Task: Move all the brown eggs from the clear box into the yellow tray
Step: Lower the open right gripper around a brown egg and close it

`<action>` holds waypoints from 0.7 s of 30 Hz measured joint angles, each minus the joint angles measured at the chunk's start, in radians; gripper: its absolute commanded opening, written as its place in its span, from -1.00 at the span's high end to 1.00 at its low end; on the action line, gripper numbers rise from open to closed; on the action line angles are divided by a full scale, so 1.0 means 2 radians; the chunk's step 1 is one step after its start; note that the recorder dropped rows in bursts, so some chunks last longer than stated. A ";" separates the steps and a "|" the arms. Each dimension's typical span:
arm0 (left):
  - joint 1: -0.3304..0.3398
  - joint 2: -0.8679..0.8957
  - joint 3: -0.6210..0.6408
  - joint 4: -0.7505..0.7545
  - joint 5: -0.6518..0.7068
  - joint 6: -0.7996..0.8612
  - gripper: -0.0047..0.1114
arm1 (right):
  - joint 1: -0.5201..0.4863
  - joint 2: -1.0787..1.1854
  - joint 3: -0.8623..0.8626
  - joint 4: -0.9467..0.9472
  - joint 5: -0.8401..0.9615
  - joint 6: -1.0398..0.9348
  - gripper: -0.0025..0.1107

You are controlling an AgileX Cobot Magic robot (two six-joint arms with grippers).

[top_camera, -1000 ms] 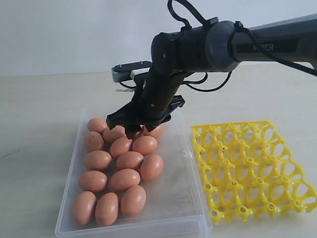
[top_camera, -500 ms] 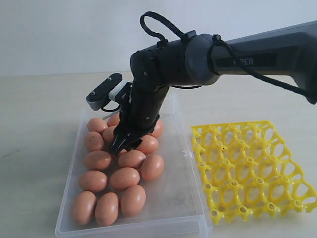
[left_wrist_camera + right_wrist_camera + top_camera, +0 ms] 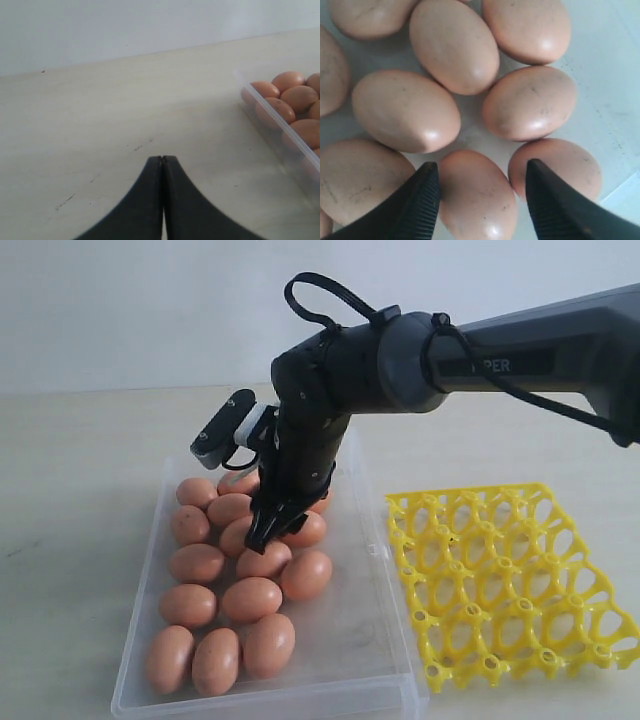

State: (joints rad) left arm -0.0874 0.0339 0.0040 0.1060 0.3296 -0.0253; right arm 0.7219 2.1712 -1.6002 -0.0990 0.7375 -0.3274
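Note:
Several brown eggs (image 3: pixel 252 598) lie packed together in the clear box (image 3: pixel 352 640) on the left of the exterior view. The yellow tray (image 3: pixel 505 580) sits to its right with all its cells vacant. My right gripper (image 3: pixel 262 535) reaches down into the middle of the egg pile. In the right wrist view it (image 3: pixel 481 172) stands open, its fingers on either side of one egg (image 3: pixel 477 197), with a neighbouring egg (image 3: pixel 555 167) partly under one finger. My left gripper (image 3: pixel 162 159) is shut with nothing in it, high over bare table beside the box's wall (image 3: pixel 285 132).
The dark right arm (image 3: pixel 520 345) stretches in from the right above the tray. A strip of bare box floor (image 3: pixel 350 590) runs along the side nearest the tray. A pale wall (image 3: pixel 120 310) stands behind the table.
The right wrist has turned and dropped from above the far eggs to the middle of the pile, then shifted slightly right. Its jaws stay equally wide. A few eggs near it have shifted slightly.

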 measured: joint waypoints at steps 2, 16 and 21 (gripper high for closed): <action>0.000 0.000 0.000 0.000 0.000 0.000 0.92 | 0.000 0.003 0.001 0.004 0.000 0.000 0.05; 0.000 0.000 0.000 0.000 0.000 0.000 0.92 | 0.000 0.030 0.006 0.035 0.000 -0.001 -0.11; 0.000 0.000 0.000 0.000 0.000 0.000 0.92 | 0.000 0.032 0.006 0.045 -0.012 -0.001 -0.11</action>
State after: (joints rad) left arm -0.0874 0.0339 0.0040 0.1060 0.3296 -0.0253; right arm 0.7219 2.2362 -1.5877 -0.0095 0.7139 -0.3298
